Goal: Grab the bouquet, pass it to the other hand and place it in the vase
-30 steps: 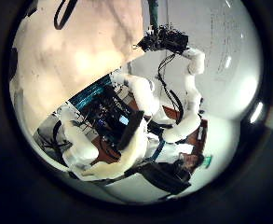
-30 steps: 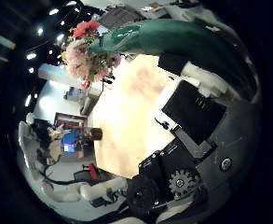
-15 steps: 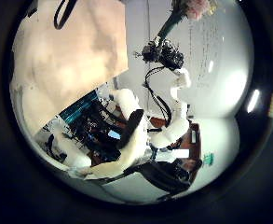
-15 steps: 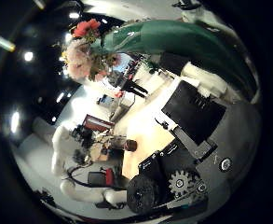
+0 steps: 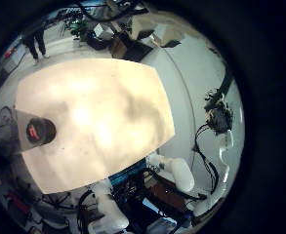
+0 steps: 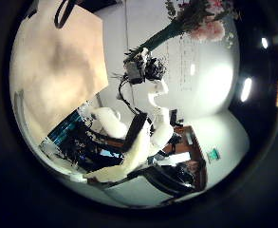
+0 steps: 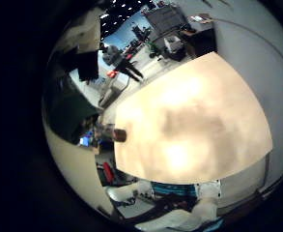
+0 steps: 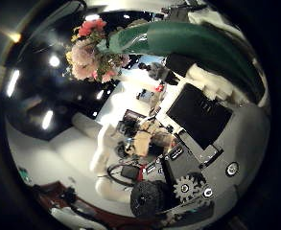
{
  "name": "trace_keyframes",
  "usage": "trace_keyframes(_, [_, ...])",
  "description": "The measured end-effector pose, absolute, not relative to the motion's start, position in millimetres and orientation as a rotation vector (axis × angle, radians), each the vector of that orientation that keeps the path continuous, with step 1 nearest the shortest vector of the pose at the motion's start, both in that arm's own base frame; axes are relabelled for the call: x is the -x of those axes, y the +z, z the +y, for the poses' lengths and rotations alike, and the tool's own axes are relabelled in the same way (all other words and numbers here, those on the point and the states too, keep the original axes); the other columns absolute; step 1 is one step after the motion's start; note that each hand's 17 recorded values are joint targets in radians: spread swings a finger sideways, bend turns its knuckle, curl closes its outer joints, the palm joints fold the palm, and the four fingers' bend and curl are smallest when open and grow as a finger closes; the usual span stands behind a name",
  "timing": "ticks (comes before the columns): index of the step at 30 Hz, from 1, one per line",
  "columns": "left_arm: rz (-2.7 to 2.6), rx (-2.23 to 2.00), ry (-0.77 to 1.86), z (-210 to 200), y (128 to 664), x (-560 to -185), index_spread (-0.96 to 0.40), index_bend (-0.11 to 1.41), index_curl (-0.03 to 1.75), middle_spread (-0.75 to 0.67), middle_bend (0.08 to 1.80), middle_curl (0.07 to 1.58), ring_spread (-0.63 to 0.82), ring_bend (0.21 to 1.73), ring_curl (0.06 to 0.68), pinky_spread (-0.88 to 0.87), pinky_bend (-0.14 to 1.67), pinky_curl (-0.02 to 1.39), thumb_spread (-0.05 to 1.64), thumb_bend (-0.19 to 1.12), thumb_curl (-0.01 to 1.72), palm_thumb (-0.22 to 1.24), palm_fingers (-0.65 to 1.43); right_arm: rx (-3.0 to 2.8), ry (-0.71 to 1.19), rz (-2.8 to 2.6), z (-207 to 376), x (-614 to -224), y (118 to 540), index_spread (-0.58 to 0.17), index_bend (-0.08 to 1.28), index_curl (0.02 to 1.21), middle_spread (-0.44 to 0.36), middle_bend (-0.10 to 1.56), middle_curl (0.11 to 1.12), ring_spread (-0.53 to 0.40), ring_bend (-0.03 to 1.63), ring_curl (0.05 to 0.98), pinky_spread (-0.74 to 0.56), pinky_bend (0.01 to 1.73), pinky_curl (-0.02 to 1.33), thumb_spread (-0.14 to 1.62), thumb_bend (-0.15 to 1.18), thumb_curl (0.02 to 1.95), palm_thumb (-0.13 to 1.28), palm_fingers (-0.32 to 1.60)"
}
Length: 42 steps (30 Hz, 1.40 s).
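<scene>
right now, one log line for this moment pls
phase: pre-handover | right robot hand: holding bouquet aloft | left robot hand: apart | vase: empty, on table

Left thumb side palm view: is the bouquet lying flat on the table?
No. The bouquet is held up in the air by the right hand, well clear of the table.

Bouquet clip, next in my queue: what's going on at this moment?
The right hand is holding the bouquet up in the air, its fingers curled round the green wrapped stem, pink and red flowers sticking out beyond the hand. The left palm views see that hand with the flowers from a distance, so the handover has not happened yet. The dark vase stands on the light table, empty so far.
</scene>
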<state>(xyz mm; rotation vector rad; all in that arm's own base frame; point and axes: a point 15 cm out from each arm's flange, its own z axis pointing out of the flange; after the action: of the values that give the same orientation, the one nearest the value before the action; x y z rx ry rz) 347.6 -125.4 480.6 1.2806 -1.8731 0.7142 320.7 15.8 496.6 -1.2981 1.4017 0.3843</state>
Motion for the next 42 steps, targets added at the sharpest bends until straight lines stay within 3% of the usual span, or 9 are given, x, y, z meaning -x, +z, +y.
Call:
trace_keyframes(13, [-1.587, -1.159, 1.028, -184.9, 493.2, -371.7, 0.11, 0.15, 0.30, 0.33, 0.22, 0.35, 0.50, 0.57, 0.210, 0.49, 0.27, 0.34, 1.06, -0.02, 0.31, 0.27, 0.14, 1.329, 0.458, 1.238, 50.5, -315.9, 473.8, -0.205, 1.24, 0.81, -0.104, 1.40, 0.72, -0.179, 1.48, 0.676, -0.19, 1.26, 0.85, 0.81, 0.00, 1.23, 1.14, 1.15])
trace_keyframes(33, [-1.515, -0.973, 1.025, -223.8, 511.8, -354.9, 0.14, 0.17, 0.32, 0.23, 0.29, 0.38, 0.45, 0.59, 0.198, 0.44, 0.24, 0.33, 1.00, -0.03, 0.33, 0.30, 0.26, 1.502, 0.540, 1.198, 98.1, -310.9, 443.1, -0.200, 1.25, 0.79, -0.104, 1.40, 0.71, -0.179, 1.48, 0.674, -0.19, 1.22, 0.93, 0.82, 0.00, 1.31, 1.14, 1.16])
trace_keyframes(39, [-1.503, -0.908, 1.000, -229.9, 520.9, -341.3, 0.13, 0.16, 0.32, 0.17, 0.35, 0.41, 0.38, 0.61, 0.196, 0.38, 0.23, 0.33, 0.98, -0.03, 0.34, 0.30, 0.34, 1.517, 0.556, 1.203, 99.9, -311.0, 438.7, -0.199, 1.25, 0.79, -0.104, 1.40, 0.71, -0.179, 1.48, 0.674, -0.19, 1.20, 0.95, 0.82, 0.00, 1.32, 1.13, 1.16])
trace_keyframes(42, [-1.496, -0.911, 0.992, -230.9, 521.6, -340.8, 0.09, 0.18, 0.33, 0.07, 0.49, 0.45, 0.27, 0.63, 0.195, 0.28, 0.21, 0.33, 0.98, -0.03, 0.34, 0.31, 0.50, 1.531, 0.544, 1.218, 99.4, -313.0, 434.2, -0.199, 1.25, 0.78, -0.103, 1.40, 0.70, -0.179, 1.48, 0.674, -0.19, 1.20, 0.96, 0.82, 0.00, 1.33, 1.13, 1.16])
